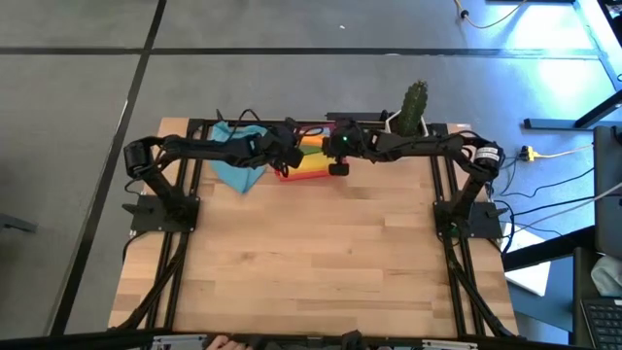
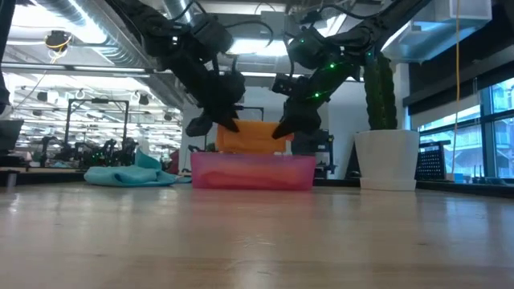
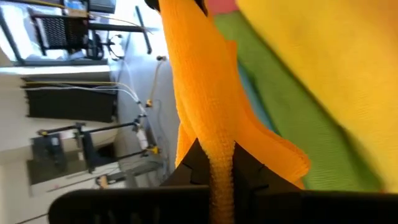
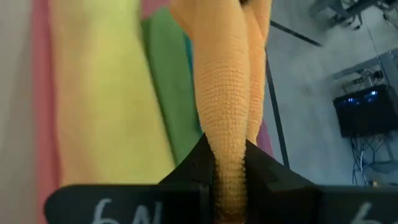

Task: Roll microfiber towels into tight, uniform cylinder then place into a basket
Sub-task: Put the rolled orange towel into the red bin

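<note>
Two dark arms reach over the far edge of a pale wooden table [image 1: 311,253], which stands on a grey floor [image 1: 78,117] crossed by dark lines. The low view looks past the table into a workshop hall with ceiling ducts and windows on the right. A cactus [image 1: 415,100] in a white pot [image 2: 388,160] stands at the far right of the table, and a teal towel [image 1: 236,165] lies crumpled at the far left.

Both sets of fingers are closed on one orange towel [image 2: 250,136]. The left gripper [image 2: 226,124] pinches its left end and the right gripper [image 2: 283,128] its right end, so the cloth hangs stretched between them just above the red basket [image 2: 252,172]. In each wrist view the orange cloth runs straight up out of the shut fingers [image 3: 249,174].

A yellow towel [image 4: 99,93] and a green towel [image 4: 171,87] lie side by side in the basket, under the orange one.

The arms extend inward from their bases at the table's left and right sides, meeting over the basket at the far middle, with wrists angled downward.
</note>
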